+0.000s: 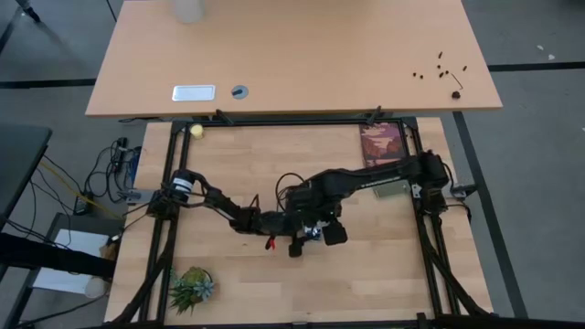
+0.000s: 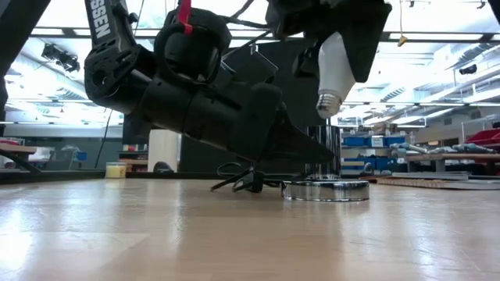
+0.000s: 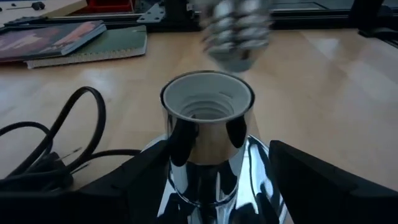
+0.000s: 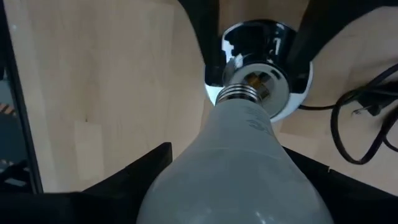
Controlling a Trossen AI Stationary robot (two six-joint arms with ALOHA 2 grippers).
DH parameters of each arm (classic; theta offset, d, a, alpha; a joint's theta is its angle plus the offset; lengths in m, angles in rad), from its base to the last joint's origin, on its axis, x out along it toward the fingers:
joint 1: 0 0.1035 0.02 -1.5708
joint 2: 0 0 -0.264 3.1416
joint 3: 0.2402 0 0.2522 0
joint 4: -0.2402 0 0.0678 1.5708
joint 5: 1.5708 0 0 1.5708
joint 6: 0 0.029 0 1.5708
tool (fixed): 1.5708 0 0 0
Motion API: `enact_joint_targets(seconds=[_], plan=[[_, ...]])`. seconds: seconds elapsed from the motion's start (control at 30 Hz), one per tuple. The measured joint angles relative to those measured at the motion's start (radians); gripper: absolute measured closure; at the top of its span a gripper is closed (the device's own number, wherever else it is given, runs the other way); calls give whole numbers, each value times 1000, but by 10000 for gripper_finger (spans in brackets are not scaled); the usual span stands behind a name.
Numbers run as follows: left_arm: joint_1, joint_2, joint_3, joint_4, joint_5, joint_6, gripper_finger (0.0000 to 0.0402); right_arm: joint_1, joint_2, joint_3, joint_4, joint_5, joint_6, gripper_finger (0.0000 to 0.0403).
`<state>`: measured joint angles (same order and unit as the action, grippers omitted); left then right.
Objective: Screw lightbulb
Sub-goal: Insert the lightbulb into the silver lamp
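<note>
While the left gripper has its jaws spread wide around the chrome socket at frame centre, the right gripper clasps the lightbulb just above it, screw base down, tilted slightly off the socket's axis.

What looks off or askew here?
Nothing damaged or spilled. The lightbulb hangs above the socket, tilted, not yet threaded, in the right hand. The left hand is open around the socket.

The lightbulb shows blurred, its glass cut off by the edge.
</note>
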<state>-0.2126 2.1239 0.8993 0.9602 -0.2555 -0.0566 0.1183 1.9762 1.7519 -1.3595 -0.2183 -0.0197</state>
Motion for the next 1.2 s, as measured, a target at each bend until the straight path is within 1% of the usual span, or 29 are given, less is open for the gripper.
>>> enact_joint_targets(seconds=[0.13,0.3,0.43,0.6,0.8,0.9,0.97,1.1,1.2], plan=[[-7,0,0,-2,-1,-2,122,-9,3,0,14,-8,-45,141],[-6,0,0,11,-1,-8,122,-14,3,0,23,9,-79,140],[-6,0,8,20,5,-5,132,-10,3,0,23,13,-112,135],[-6,0,45,14,93,6,159,19,3,-1,9,17,-151,141],[-7,0,77,-45,102,29,183,81,3,-1,2,32,-156,136],[-7,0,83,-60,112,32,187,116,3,-1,1,72,-176,134],[-7,0,91,-60,142,52,188,131,3,-2,-1,89,-203,136],[-9,0,113,-55,186,77,188,139,3,-2,-6,94,-229,141],[-10,0,126,-57,189,87,188,142,3,-2,-6,96,-251,140]])
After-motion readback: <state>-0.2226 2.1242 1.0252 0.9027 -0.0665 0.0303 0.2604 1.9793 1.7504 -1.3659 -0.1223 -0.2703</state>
